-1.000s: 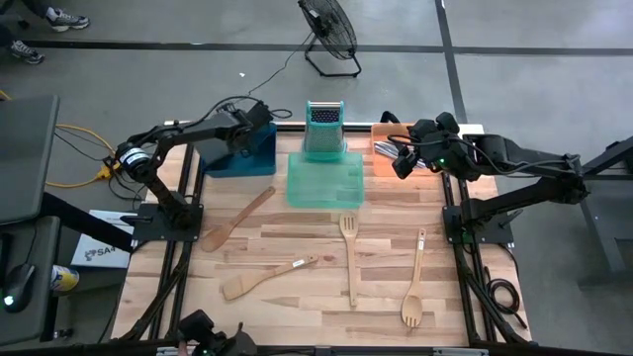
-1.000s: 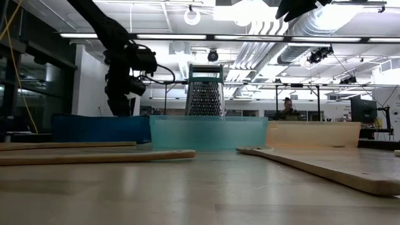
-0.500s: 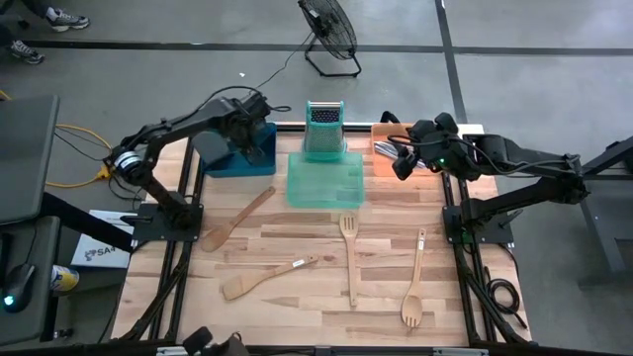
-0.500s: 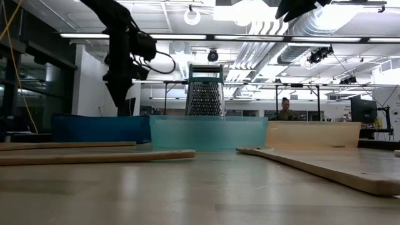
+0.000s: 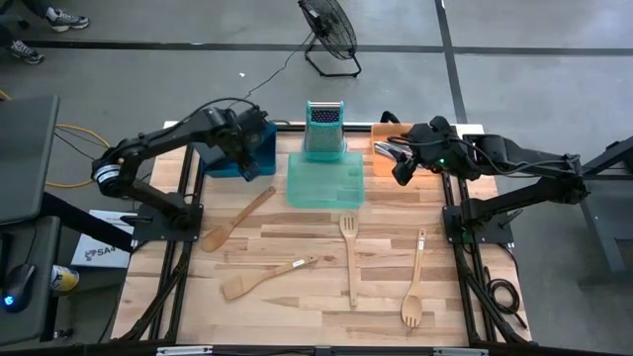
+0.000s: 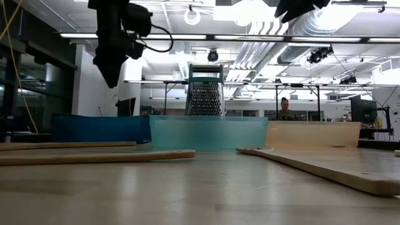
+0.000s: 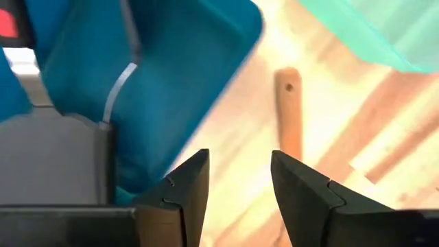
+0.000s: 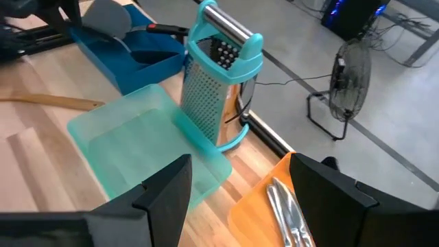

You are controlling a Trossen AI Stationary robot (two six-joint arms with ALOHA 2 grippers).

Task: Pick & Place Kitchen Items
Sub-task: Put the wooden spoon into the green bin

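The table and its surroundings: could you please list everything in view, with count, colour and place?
Wooden utensils: four, pale, loose on the table's bare front area.
Blue tray: one, back left, with a black spatula in it.
Green tray: one, translucent, back centre.
Box grater: one, metal with a teal handle, upright behind the green tray.
Orange tray: one, back right, holding silver cutlery.
Fan: one, black, on the floor behind the table.
Person: one, far back in the room.
Left gripper: open, empty, raised by the blue tray.
Right gripper: open, empty, above the orange tray.
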